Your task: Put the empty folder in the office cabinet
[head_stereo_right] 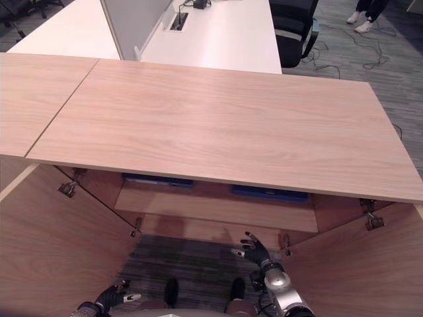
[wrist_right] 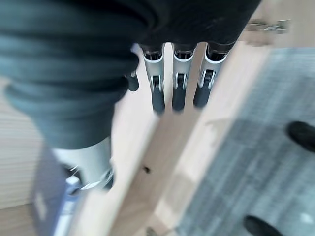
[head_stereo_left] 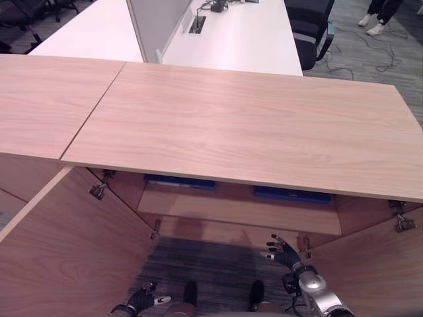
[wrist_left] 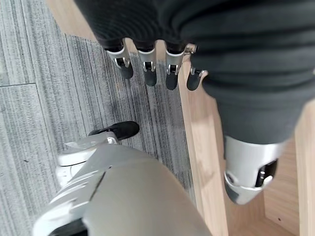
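Note:
The office cabinet [head_stereo_left: 251, 125] has a wide light-wood top, and both its doors stand swung out. On its upper shelf, under the top's front edge, lie two blue folders, one at the left [head_stereo_left: 180, 181] and one at the right [head_stereo_left: 291, 194]. My right hand [head_stereo_left: 283, 252] is open with spread fingers [wrist_right: 177, 88], low in front of the shelf's right part and holding nothing. A blue folder [wrist_right: 49, 206] shows past it in the right wrist view. My left hand [head_stereo_left: 142, 300] hangs open and empty by the left door, fingers [wrist_left: 147, 69] straight.
The left door [head_stereo_left: 59, 244] and right door [head_stereo_left: 370, 271] flank the opening. A second wood cabinet top [head_stereo_left: 46, 99] adjoins on the left. Behind stand white desks [head_stereo_left: 244, 39], a grey divider [head_stereo_left: 155, 23], a black chair [head_stereo_left: 310, 26] and a person's shoes [head_stereo_left: 373, 23].

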Available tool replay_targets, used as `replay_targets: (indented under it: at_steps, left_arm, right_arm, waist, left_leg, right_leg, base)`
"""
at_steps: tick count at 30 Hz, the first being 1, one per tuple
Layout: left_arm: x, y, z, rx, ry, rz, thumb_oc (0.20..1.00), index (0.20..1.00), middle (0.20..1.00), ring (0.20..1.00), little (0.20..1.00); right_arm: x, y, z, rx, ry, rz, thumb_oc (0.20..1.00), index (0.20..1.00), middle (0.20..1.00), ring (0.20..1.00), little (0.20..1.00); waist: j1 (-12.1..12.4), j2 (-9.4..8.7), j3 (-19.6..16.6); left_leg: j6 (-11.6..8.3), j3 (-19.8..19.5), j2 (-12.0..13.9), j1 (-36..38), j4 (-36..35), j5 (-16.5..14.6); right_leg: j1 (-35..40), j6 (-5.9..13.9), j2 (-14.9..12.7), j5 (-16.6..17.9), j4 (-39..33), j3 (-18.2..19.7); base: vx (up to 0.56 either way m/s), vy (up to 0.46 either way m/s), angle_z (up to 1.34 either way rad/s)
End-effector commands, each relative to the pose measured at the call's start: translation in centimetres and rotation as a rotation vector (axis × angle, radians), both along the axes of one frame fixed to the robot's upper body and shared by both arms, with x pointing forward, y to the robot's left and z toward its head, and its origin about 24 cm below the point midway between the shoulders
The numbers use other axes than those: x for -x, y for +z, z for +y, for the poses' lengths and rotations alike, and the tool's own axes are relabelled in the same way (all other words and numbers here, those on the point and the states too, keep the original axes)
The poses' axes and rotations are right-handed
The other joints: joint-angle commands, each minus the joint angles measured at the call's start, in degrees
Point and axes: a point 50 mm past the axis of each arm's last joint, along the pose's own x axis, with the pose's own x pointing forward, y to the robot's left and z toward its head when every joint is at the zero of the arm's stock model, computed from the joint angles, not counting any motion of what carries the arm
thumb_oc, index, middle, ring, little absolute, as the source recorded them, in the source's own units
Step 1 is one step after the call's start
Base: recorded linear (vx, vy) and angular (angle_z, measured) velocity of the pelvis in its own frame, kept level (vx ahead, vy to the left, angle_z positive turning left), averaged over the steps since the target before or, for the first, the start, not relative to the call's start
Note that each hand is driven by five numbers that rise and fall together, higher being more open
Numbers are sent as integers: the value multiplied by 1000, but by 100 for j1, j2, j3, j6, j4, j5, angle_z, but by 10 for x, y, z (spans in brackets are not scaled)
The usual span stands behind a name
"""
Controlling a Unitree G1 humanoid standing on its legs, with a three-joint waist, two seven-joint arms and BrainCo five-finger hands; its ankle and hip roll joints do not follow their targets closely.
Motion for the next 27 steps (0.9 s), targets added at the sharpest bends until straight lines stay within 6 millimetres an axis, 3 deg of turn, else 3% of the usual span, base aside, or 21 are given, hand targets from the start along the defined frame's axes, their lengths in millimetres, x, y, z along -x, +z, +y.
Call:
replay_targets:
  at_steps: [1, 5, 8, 11, 12, 13, 15, 16, 18, 21, 27]
  left_arm:
    - [-21, 8, 8, -38, 32, -80, 1000, 1000, 1000, 1000, 1000]
    - [-22, 7, 5, -20, 98, -99, 1000, 1000, 1000, 1000, 1000]
    - [-19, 2, -3, 31, 239, -95, 1000, 1000, 1000, 1000, 1000]
    - [-17, -1, -8, 54, 288, -91, 1000, 1000, 1000, 1000, 1000]
    - [-15, -3, -12, 69, 324, -85, 1000, 1000, 1000, 1000, 1000]
    - [-16, -3, -12, 69, 324, -86, 1000, 1000, 1000, 1000, 1000]
    - [-11, -4, -11, 73, 335, -81, 1000, 1000, 1000, 1000, 1000]
    - [-9, -4, -10, 70, 332, -77, 1000, 1000, 1000, 1000, 1000]
    - [-5, -5, -10, 65, 328, -67, 1000, 1000, 1000, 1000, 1000]
    - [-2, -5, -7, 59, 342, -64, 1000, 1000, 1000, 1000, 1000]
    - [10, -9, -8, 44, 286, -8, 1000, 1000, 1000, 1000, 1000]
  right_arm:
    - [-13, 9, 11, -10, 56, -63, 1000, 1000, 1000, 1000, 1000]
    - [-9, 3, 11, 13, 68, -25, 1000, 1000, 1000, 1000, 1000]
    - [-10, 1, 1, 67, 67, -5, 1000, 1000, 1000, 1000, 1000]
    - [-15, 4, -5, 100, 67, -16, 1000, 1000, 1000, 1000, 1000]
    - [-21, 8, -18, 154, 51, -21, 1000, 1000, 1000, 1000, 1000]
    - [-21, 8, -19, 155, 51, -21, 1000, 1000, 1000, 1000, 1000]
    - [-17, 6, -23, 159, 30, -1, 1000, 1000, 1000, 1000, 1000]
    - [-14, 3, -24, 154, 19, 17, 1000, 1000, 1000, 1000, 1000]
    - [-8, -1, -26, 147, 2, 41, 1000, 1000, 1000, 1000, 1000]
    - [-4, -3, -29, 136, -32, 61, 1000, 1000, 1000, 1000, 1000]
    - [13, -11, -35, 124, -90, 112, 1000, 1000, 1000, 1000, 1000]
  waist:
    - [152, 43, 100]
    - [264, -4, 40]
    - [326, 134, 48]
    - [347, 204, 85]
    - [276, 152, 205]
    - [283, 161, 200]
    - [158, 99, 206]
    - [111, 75, 169]
    - [33, 42, 146]
    - [-52, 37, 57]
    - [-136, 172, -85]
  left_leg:
    - [-158, -268, 8, -336, 167, 51]
    - [-374, -344, 43, -459, 165, 232]
    - [-750, -350, 190, -859, 55, 678]
    - [-905, -158, 269, -1051, 3, 811]
    - [-849, 732, 525, -1032, 147, 786]
    - [-848, 734, 535, -1044, 145, 798]
    - [-716, 1449, 797, -772, 557, 504]
    - [-679, 1595, 851, -640, 733, 372]
    - [-660, 1651, 889, -340, 1146, 24]
    - [-675, 1694, 1003, 102, 1509, -121]
    - [-746, 2168, 1027, 655, 820, -309]
  right_leg:
    - [592, 168, 381, -916, 892, 733]
    - [948, -16, 380, -1170, 249, 651]
    - [1196, -98, 449, -1068, -650, 513]
    - [1340, -113, 446, -948, -1043, 308]
    - [1256, -99, 291, -803, -1129, 54]
    - [1239, -99, 300, -789, -1129, 61]
    - [1096, -103, 204, -639, -1129, -209]
    - [1014, -129, 175, -580, -1118, -290]
    - [979, -153, 131, -544, -1088, -486]
    - [849, -205, 87, -490, -1033, -861]
    - [892, -166, -55, -417, -905, -1733]
  base:
    - [-85, -133, 96]
    - [-108, -216, 58]
    - [-239, -260, 37]
    - [-271, -99, 45]
    - [-338, -33, 53]
    - [-445, -52, 23]
    - [-252, -67, 27]
    - [-241, -92, 35]
    - [-195, -75, 74]
    - [-183, -37, 70]
    - [-71, 67, 123]
